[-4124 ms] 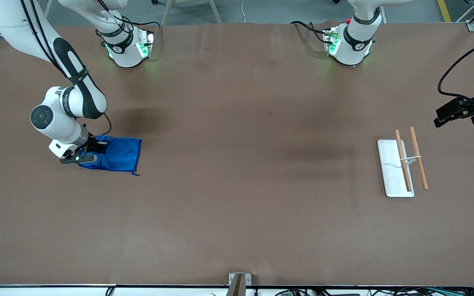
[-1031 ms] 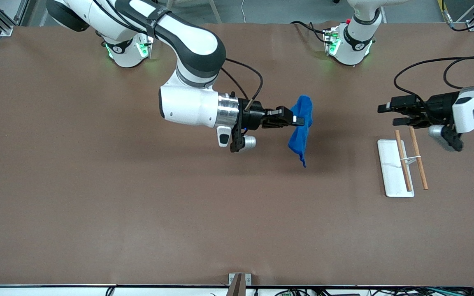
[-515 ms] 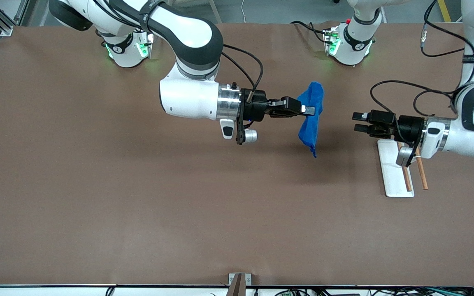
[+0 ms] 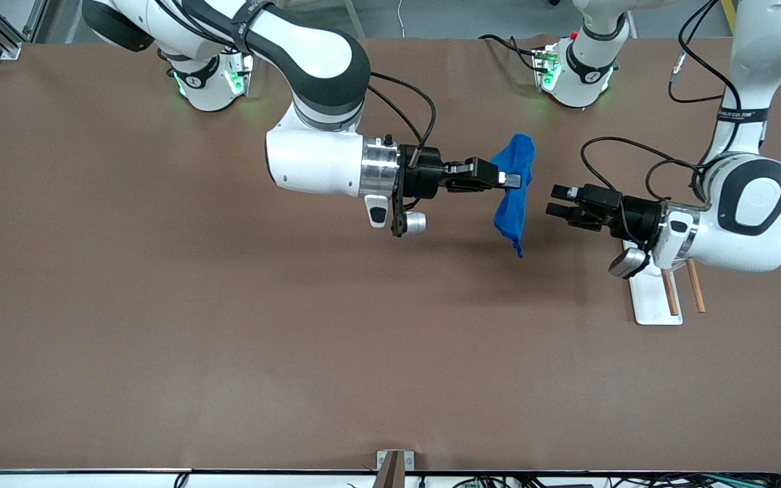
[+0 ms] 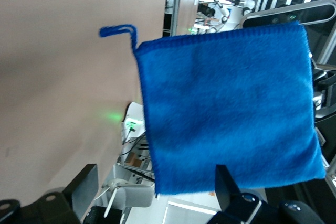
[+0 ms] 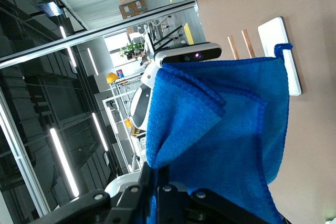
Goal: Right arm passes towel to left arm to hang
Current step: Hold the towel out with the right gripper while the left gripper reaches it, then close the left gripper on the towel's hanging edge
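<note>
The right arm's gripper (image 4: 511, 180) is shut on the upper edge of the blue towel (image 4: 514, 196) and holds it up in the air over the middle of the table. The towel hangs down from the grip, its loop at the low corner. In the right wrist view the gripper (image 6: 164, 182) pinches the folded towel (image 6: 226, 135). The left arm's gripper (image 4: 553, 202) is open, level with the towel and a short gap from it, pointing at it. In the left wrist view the towel (image 5: 226, 103) fills the space ahead of the open gripper (image 5: 155, 192), with its lower edge between the fingers (image 5: 84, 190).
A hanging rack with a white base (image 4: 648, 301) and two wooden rods (image 4: 697, 295) lies on the table under the left arm's wrist, toward the left arm's end. It also shows in the right wrist view (image 6: 289, 56). Brown table surface lies all round.
The left gripper has moved toward the towel, closing most of the gap, and its wrist now covers part of the rack. The right gripper has lifted the towel off the table and carried it to the middle.
</note>
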Controlling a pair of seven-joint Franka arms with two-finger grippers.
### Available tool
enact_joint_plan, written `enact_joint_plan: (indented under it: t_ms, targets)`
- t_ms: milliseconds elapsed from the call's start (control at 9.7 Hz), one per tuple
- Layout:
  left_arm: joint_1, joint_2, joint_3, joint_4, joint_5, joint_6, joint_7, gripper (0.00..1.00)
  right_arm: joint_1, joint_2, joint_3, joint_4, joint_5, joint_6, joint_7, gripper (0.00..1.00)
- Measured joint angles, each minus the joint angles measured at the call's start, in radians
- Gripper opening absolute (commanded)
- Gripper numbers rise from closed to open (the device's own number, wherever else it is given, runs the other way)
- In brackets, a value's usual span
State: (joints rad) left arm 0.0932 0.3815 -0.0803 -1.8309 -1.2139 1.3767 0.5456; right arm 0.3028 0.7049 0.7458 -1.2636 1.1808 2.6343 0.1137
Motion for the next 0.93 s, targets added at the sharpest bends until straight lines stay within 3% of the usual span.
enact_joint_plan:
  t_ms: [412, 619, 928]
  targets:
    - [-0.047, 0.027, -0.018, -0.026, -0.122, 0.063, 0.014, 0.92, 0.002, 0.0, 0.009, 0.001, 0.0, 0.013, 0.0, 0.01]
    - [-0.054, 0.029, -0.038, -0.048, -0.171, 0.102, 0.022, 0.61, 0.002, 0.0, 0.011, 0.001, 0.0, 0.019, 0.0, 0.01]
    - [-0.052, 0.029, -0.043, -0.049, -0.207, 0.112, 0.022, 0.46, 0.002, 0.0, 0.013, 0.001, 0.0, 0.021, 0.0, 0.01]
